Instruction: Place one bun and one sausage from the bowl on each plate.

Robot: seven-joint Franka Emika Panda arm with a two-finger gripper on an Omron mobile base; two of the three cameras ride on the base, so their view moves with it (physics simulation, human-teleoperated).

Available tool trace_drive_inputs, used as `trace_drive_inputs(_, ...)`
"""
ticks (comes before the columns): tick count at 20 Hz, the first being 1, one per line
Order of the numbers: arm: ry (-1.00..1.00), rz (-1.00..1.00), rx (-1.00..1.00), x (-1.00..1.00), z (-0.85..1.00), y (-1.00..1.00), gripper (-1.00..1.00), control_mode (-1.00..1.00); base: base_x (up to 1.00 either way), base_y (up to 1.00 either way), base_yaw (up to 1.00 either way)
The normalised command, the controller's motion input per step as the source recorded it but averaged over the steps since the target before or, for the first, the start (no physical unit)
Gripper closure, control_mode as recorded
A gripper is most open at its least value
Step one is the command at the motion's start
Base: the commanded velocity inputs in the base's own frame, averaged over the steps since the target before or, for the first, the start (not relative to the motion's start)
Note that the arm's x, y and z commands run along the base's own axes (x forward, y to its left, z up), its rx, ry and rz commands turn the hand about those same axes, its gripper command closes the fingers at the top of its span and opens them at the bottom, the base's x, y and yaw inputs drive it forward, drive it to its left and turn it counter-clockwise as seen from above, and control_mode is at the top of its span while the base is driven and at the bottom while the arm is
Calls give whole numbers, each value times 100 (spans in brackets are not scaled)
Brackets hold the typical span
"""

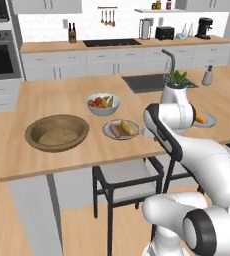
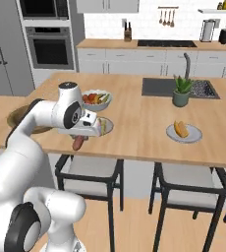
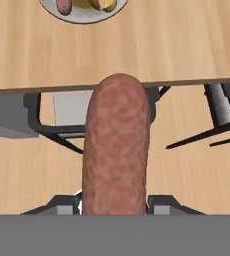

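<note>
My gripper (image 2: 79, 140) is shut on a reddish-brown sausage (image 2: 78, 143), held just past the counter's front edge, above the chairs. In the hand view the sausage (image 3: 116, 150) stands lengthwise between the fingers (image 3: 62, 204). The near plate (image 1: 111, 135) holds a sausage (image 1: 115, 131) and a bun (image 1: 127, 128); it also shows at the top of the hand view as the plate (image 3: 82, 16). The far plate (image 2: 193, 134) carries one bun (image 2: 181, 129). The brown wooden bowl (image 1: 57, 132) sits at the counter's left and looks empty.
A pale fruit bowl (image 1: 103, 103) stands behind the near plate. A sink (image 2: 159, 87), a potted plant (image 2: 182, 91) and a soap bottle (image 1: 207, 76) lie further back. Two dark chairs (image 2: 88, 174) are tucked under the counter edge.
</note>
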Motion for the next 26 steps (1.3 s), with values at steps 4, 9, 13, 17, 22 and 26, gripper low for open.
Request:
trace_drive_inputs(4,0,0,0,0,0,0,100,100,41,-88,0)
trace_drive_inputs(9,0,0,0,0,0,0,100,100,57,-81,0)
trace_drive_inputs(13,0,0,0,0,0,0,100,100,39,-77,0)
trace_drive_inputs(17,0,0,0,0,0,0,100,100,33,-74,0)
trace_drive_inputs(22,0,0,0,0,0,0,100,100,37,-52,0)
trace_drive_inputs(26,0,0,0,0,0,0,100,100,46,-14,0)
